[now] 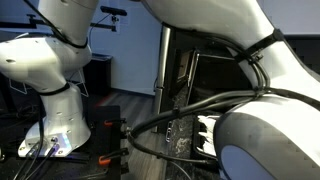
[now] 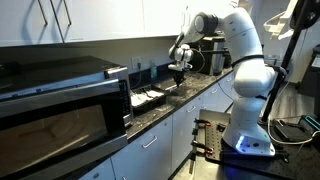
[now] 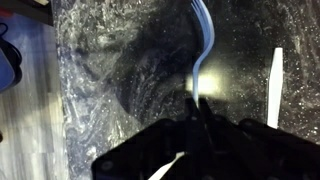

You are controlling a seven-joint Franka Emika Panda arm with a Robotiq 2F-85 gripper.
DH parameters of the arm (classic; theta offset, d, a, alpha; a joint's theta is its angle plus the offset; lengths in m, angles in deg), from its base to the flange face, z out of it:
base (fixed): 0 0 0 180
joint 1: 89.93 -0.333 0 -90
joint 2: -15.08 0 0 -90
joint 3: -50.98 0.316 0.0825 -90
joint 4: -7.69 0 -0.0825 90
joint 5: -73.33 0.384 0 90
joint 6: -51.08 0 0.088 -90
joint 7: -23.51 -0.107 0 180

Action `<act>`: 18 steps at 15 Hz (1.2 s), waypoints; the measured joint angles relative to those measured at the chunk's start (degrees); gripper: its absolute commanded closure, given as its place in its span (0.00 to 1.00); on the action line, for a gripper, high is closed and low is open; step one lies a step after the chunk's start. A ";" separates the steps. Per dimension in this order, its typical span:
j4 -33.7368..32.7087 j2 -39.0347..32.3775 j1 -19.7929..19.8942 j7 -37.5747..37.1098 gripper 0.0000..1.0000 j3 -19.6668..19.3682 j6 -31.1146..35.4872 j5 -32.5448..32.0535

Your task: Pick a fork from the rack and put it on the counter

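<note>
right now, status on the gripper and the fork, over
Gripper shut on the fork. Fork over the counter, not yet released. White utensil lying on the counter alongside, apart from the fork.

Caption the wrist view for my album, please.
The gripper holds a fork over the speckled black counter, beside a white utensil.

No legible text, label or number anywhere.

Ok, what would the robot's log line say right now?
gripper: shut on fork | fork: held over speckled counter | white utensil: lying on counter
</note>
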 measured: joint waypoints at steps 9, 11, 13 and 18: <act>-5.78 -3.80 1.16 -6.67 0.63 0.10 -8.74 -0.01; -6.71 -4.41 1.31 -7.32 0.48 0.11 -9.85 -0.01; -7.52 -4.84 1.46 -7.84 0.32 0.14 -10.86 -0.01; -8.75 -4.92 1.34 -7.92 0.00 0.14 -11.52 -0.75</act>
